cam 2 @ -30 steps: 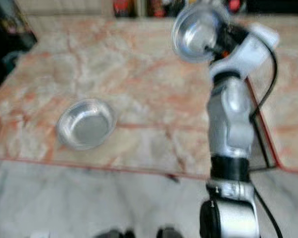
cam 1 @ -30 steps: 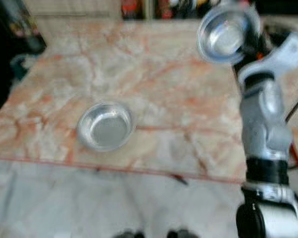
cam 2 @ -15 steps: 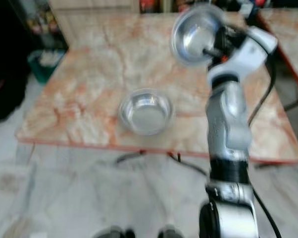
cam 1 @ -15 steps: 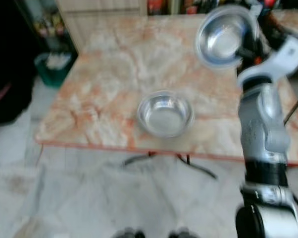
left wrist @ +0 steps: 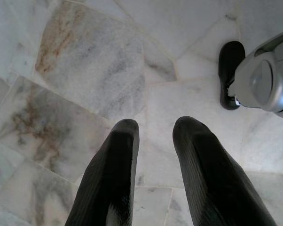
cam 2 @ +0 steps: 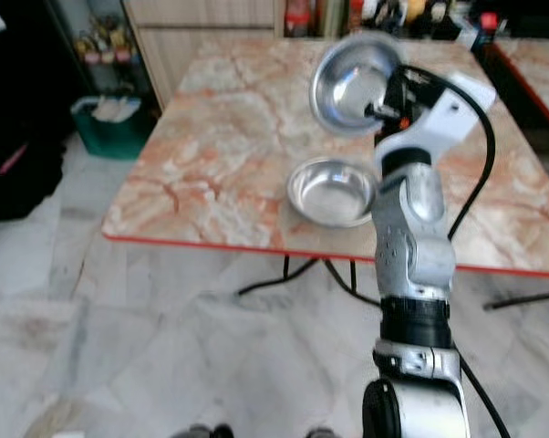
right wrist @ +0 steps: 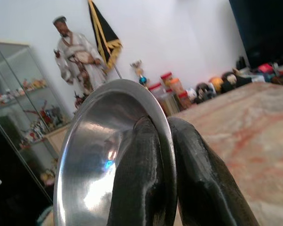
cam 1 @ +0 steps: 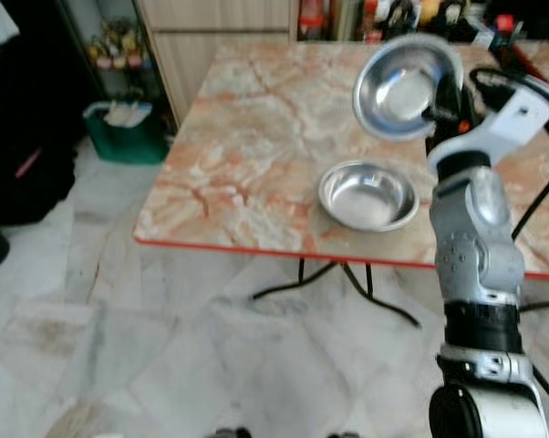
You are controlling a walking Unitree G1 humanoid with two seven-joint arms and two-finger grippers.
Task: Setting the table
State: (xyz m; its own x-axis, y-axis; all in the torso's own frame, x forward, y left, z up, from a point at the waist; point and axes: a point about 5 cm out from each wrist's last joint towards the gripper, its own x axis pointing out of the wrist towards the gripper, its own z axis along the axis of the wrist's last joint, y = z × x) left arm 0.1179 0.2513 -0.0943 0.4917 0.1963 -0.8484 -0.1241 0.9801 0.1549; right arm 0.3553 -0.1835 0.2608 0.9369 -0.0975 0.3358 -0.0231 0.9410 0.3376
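My right gripper (cam 1: 436, 102) is raised over the marble table (cam 1: 247, 137) and shut on the rim of a steel bowl (cam 1: 398, 87), held tilted on edge with its hollow facing me. In the right wrist view the two black fingers (right wrist: 198, 188) pinch the bowl's rim (right wrist: 99, 146). A second steel bowl (cam 1: 367, 194) stands upright on the table near its red front edge, just below the held one. My left gripper (left wrist: 153, 129) hangs idle over the floor, fingers slightly apart with nothing between them.
The table's front edge (cam 1: 256, 251) is red, with black legs (cam 1: 347, 283) under it. A green bin (cam 1: 124, 132) and a dark shelf stand at the left. Jars and bottles (cam 1: 411, 14) line the far side. White marble floor (cam 1: 119, 347) lies in front.
The camera has drawn back and swung, so the whole table and more floor show now. The bowl on the table sits further right in the picture. My right gripper still holds its bowl raised.
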